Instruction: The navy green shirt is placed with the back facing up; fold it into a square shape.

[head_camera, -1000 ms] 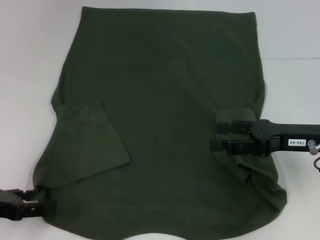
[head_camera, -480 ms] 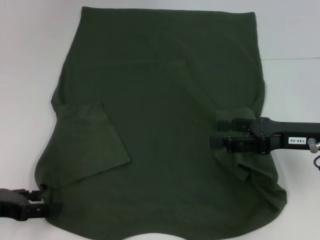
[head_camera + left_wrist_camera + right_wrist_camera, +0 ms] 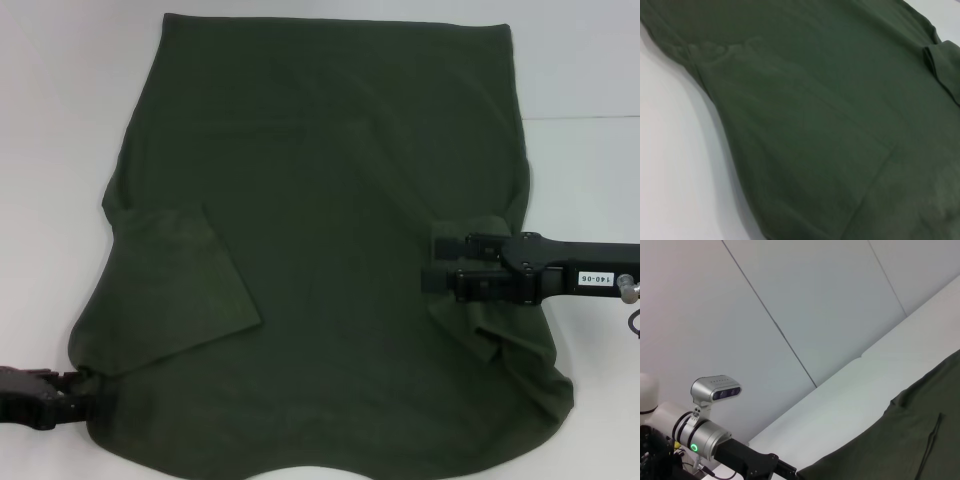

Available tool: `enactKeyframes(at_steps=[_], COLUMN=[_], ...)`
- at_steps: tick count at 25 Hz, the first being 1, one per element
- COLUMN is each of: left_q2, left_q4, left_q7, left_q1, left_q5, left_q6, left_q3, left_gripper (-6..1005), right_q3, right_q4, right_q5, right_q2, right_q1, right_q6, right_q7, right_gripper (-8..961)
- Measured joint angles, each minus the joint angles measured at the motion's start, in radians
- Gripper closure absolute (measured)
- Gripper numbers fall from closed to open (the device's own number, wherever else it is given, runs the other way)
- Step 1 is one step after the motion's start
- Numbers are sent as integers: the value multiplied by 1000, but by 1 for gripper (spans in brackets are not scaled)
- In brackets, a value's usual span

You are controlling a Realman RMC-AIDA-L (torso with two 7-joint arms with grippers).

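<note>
The navy green shirt (image 3: 330, 200) lies spread flat on the white table (image 3: 60, 120), plain side up. One sleeve (image 3: 175, 290) is folded inward on the left. My right gripper (image 3: 432, 262) hovers well above the shirt's right side, beside a bunched sleeve fold (image 3: 480, 225), open, with cloth showing between its fingers (image 3: 445, 243). My left gripper (image 3: 72, 392) sits at the shirt's near-left corner, touching the cloth edge. The left wrist view is filled by the shirt (image 3: 830, 125) and shows none of the gripper. The right wrist view catches a shirt edge (image 3: 910, 440).
Bare white table (image 3: 580, 170) borders the shirt on the left, right and far sides. The shirt's near edge runs off the bottom of the head view. In the right wrist view, the left arm's wrist camera (image 3: 715, 389) stands before a pale wall (image 3: 815, 300).
The right gripper's fingers have kept their gap while staying in place. The left gripper pushed slightly toward the shirt corner, then drew back and a little farther up the table.
</note>
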Motion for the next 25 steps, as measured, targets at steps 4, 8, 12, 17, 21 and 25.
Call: enactKeyframes(at_steps=[4,8,12,17,21,25], left_q2=[0,1,1,1,1,4], left_q4=[10,12,12,12,11,11], left_q7=[3,0,-2,-4,-4,-11], left_q1=[0,1,0,-2,-4,-7], left_q5=[0,2,2,3,3,-3], left_q6=[-1,-4,-6,-7,-7,10], left_q3=[16,26,27,37,38,34], left_gripper=[287,478,657,831,955,953], right_q3=[4,6,7,8,8,14], right_q4=[0,0,0,0,0,0], right_q5=[1,1,1,1,1,1], right_q2=[0,0,0,0,0,0], right_q1=[0,0,0,1,0,0], right_q6=[-1,-1,-2,-2,-2,-2], right_q7=[1,-1,-1,-1,-2,-2], right_gripper=[28,28,28,28,29,29])
